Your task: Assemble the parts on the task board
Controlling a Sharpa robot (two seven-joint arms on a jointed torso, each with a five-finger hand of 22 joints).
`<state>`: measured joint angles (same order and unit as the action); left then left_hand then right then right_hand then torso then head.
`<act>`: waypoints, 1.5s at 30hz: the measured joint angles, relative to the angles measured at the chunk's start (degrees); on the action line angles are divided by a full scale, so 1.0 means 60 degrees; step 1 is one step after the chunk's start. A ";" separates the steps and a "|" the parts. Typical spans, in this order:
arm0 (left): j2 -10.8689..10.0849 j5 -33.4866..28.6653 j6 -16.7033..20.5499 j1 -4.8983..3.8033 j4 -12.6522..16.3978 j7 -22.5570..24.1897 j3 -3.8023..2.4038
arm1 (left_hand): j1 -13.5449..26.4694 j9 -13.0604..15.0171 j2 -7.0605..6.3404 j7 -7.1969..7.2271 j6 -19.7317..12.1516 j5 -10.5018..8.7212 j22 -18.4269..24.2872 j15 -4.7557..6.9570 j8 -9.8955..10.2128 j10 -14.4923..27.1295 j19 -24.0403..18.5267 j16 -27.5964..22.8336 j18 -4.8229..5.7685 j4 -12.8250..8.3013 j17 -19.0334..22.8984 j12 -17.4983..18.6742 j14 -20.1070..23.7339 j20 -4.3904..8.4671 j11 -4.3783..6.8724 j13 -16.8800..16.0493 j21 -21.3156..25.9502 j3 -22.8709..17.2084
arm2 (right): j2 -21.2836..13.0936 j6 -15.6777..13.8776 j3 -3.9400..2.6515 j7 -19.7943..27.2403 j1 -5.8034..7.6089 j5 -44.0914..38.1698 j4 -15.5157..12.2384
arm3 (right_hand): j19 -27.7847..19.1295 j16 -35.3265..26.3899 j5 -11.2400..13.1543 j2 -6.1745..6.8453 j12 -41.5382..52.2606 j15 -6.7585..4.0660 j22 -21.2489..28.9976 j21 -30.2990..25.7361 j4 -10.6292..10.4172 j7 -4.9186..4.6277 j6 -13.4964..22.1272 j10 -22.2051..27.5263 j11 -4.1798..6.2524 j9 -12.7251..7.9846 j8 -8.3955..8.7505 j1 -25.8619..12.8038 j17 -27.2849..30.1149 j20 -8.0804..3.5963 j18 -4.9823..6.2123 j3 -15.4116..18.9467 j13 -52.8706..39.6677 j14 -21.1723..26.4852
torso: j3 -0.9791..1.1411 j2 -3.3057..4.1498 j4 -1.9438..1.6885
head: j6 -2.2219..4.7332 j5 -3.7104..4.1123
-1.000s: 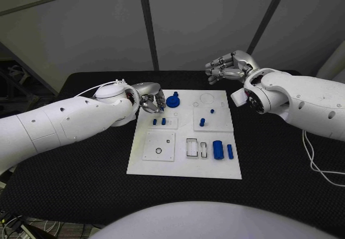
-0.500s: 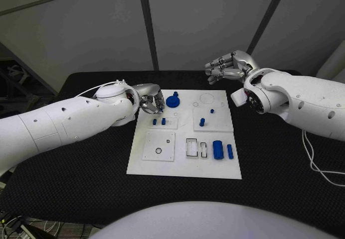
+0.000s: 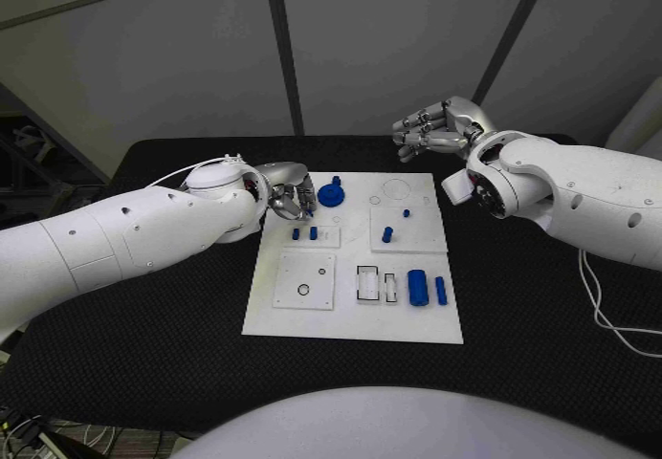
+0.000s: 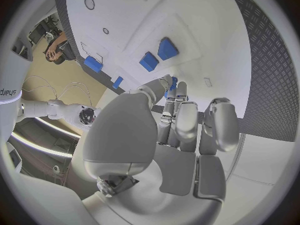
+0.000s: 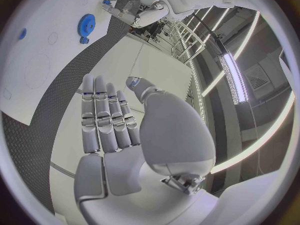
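While the left robot hand (image 3: 287, 194) rests at the far left edge of the task board (image 3: 356, 325), its fingers (image 4: 186, 122) are curled together and point down to the plate. From the left wrist view a small blue part (image 4: 173, 82) shows just at the fingertips, but I cannot tell if the hand pinches it or only touches it.

On the black desk (image 3: 152, 335) the white task board lies in the middle. Just beside the left robot hand stands a blue gear (image 3: 331, 194) on the far part of the board. A little nearer there are two small blue blocks (image 3: 305, 232) side by side on a raised white square. To the right of them, on another raised square, stands a short blue peg (image 3: 389, 232), with a smaller blue piece (image 3: 408, 212) just behind it. In the near right part of the board a thick blue cylinder (image 3: 418, 287) and a thin blue rod (image 3: 442, 291) lie side by side, next to two empty rectangular slots (image 3: 370, 284).

The right robot hand (image 3: 431, 128) is above the far edge of the desk, well apart from the board. In the right wrist view its fingers (image 5: 106, 120) are straight and lie close side by side, the thumb apart, and it holds nothing.
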<state>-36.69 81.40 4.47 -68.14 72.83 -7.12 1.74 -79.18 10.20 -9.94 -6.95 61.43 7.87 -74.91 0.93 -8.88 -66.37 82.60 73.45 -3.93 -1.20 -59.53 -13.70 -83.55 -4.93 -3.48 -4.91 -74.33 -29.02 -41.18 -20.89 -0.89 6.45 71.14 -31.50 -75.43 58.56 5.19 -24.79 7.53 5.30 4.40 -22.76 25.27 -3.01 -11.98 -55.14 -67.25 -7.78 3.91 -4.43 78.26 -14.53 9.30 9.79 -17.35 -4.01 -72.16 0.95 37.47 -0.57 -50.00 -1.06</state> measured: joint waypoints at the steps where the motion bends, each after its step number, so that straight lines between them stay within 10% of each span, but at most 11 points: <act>1: 0.0002 -0.0001 -0.0008 0.0001 0.0000 0.0001 0.0008 | 0.0000 0.0000 0.0000 0.0000 0.0000 0.0000 0.0000 0.0000 0.0000 0.0000 0.0000 0.0000 -0.0001 0.0000 0.0000 0.0000 0.0000 0.0000 0.0000 0.0000 0.0000 0.0000 | -0.0001 0.0000 0.0000 0.0000 0.0000 0.0000 -0.0001 | 0.0000 0.0000 0.0000 0.0000 0.0000 0.0000 0.0000 0.0000 0.0000 0.0000 0.0000 0.0000 0.0000 0.0000 0.0000 0.0000 0.0000 0.0000 0.0000 0.0000 0.0000 0.0000 | 0.0000 0.0000 -0.0001 | 0.0000 0.0000; 17: -0.0019 -0.0006 -0.0105 -0.0011 0.0009 -0.0002 0.0087 | 0.0081 -0.0062 -0.0081 -0.0036 -0.0045 -0.0034 0.0000 -0.0026 0.0179 -0.0008 0.0000 0.0000 0.0000 -0.0027 0.0038 0.0186 -0.0026 0.0000 0.0008 -0.0001 0.0000 0.0027 | -0.0003 0.0007 0.0000 -0.0002 0.0000 0.0000 0.0002 | 0.0000 0.0000 0.0000 0.0000 0.0000 0.0000 0.0002 0.0000 0.0000 0.0000 0.0000 0.0000 0.0000 0.0007 0.0000 0.0000 0.0001 0.0000 0.0000 0.0000 0.0000 0.0000 | 0.0002 -0.0006 -0.0001 | 0.0000 0.0014; 33: -0.0134 -0.0005 -0.0117 0.0012 0.0021 -0.0054 0.0115 | 0.0265 -0.0787 -0.0265 0.0063 -0.1877 -0.0034 0.0000 -0.0295 0.0849 0.1102 -0.0240 0.0153 0.0000 -0.0103 0.0170 0.0917 -0.0053 -0.0311 -0.0418 0.0139 0.0822 0.0404 | -0.0018 0.0043 0.0000 -0.0027 0.0000 -0.0063 0.0083 | 0.0000 0.0000 0.0000 0.0000 0.0000 0.0000 -0.0024 0.0000 0.0000 -0.0036 0.0035 0.0069 -0.0023 0.0006 -0.0035 0.0000 -0.0024 0.0000 0.0000 0.0000 0.0013 0.0000 | -0.0003 -0.0009 -0.0006 | 0.0000 -0.0002; 40: -0.0262 -0.0005 -0.0003 0.0013 0.0051 -0.0056 0.0084 | 0.0265 -0.0870 -0.0265 0.0084 -0.1965 -0.0034 0.0000 -0.0295 0.0848 0.1234 -0.0310 0.0184 0.0000 -0.0089 0.0187 0.0917 -0.0052 -0.0307 -0.0484 0.0138 0.1051 0.0546 | -0.0066 0.0153 0.0002 -0.0115 0.0000 -0.0358 0.0214 | 0.0328 0.0190 0.0009 0.0000 0.0000 -0.0147 -0.0197 0.0291 0.0060 0.0015 0.0050 0.0213 0.0004 0.0025 -0.0112 0.0000 -0.0158 -0.0070 0.0000 -0.0060 0.0023 -0.0504 | -0.0006 -0.0011 -0.0006 | 0.0000 -0.0006; 45: -0.0373 -0.0073 0.0117 0.0026 0.0060 -0.0044 -0.0115 | 0.0279 -0.0877 -0.0167 -0.0016 -0.1864 -0.0034 0.0000 -0.0294 0.0797 0.1234 -0.0310 0.0192 0.0000 -0.0079 0.0221 0.0917 -0.0052 -0.0307 -0.0484 0.0130 0.1125 0.0609 | -0.0197 0.0350 0.0003 -0.0257 0.0000 -0.0963 0.0311 | 0.1182 0.0967 0.0314 -0.0143 0.0112 -0.0512 -0.0775 0.1244 0.0355 0.0178 -0.0352 0.0098 0.0212 0.0047 -0.0256 0.0247 -0.0635 -0.0414 0.0001 -0.0219 0.0023 -0.1788 | -0.0007 -0.0013 -0.0008 | 0.0000 -0.0015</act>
<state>-38.93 80.96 5.17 -67.98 73.19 -7.39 1.05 -77.50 4.94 -10.94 -7.05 50.24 7.67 -74.91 -0.84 -4.09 -58.97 80.74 74.60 -3.93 -1.67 -58.20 -8.20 -83.86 -6.77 -6.38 -4.13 -67.57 -25.36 -42.37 -18.79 -0.88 4.91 71.14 -37.28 -73.56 65.65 10.99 -22.91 6.67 5.97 1.33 -27.41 32.73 -0.88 -10.92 -57.26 -66.66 -6.51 4.19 -5.97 79.74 -18.34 6.82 9.80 -18.66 -3.88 -82.89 0.91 37.40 -0.62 -50.00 -1.15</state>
